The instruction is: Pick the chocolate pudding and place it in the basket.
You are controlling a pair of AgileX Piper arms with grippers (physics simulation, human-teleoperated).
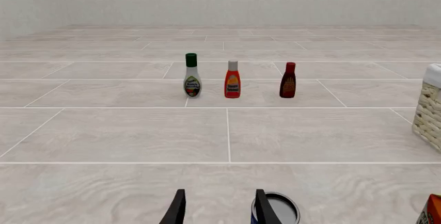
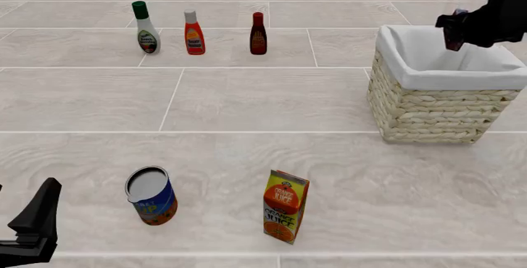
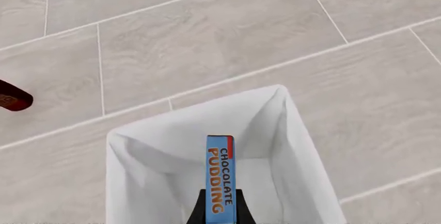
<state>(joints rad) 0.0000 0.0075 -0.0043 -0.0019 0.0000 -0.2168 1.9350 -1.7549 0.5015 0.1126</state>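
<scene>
The chocolate pudding [image 3: 221, 175] shows its blue edge with orange lettering in the right wrist view. My right gripper [image 2: 455, 38] is shut on it, and dark fingers [image 3: 195, 212] flank the carton. It hangs above the open basket [image 2: 428, 115], whose white cloth lining [image 3: 158, 167] lies directly beneath. In the front view the pudding [image 2: 453, 28] is a small dark shape over the basket's far right rim. My left gripper [image 1: 219, 211] stands open and empty low over the near left of the floor surface [image 2: 33, 221].
Three bottles stand in a far row: green-capped [image 2: 147, 28], orange [image 2: 194, 33], dark brown with red cap [image 2: 258, 34]. A blue can [image 2: 152, 195] and an orange juice carton [image 2: 285, 206] stand near the front. The basket's edge [image 1: 430, 111] shows in the left wrist view.
</scene>
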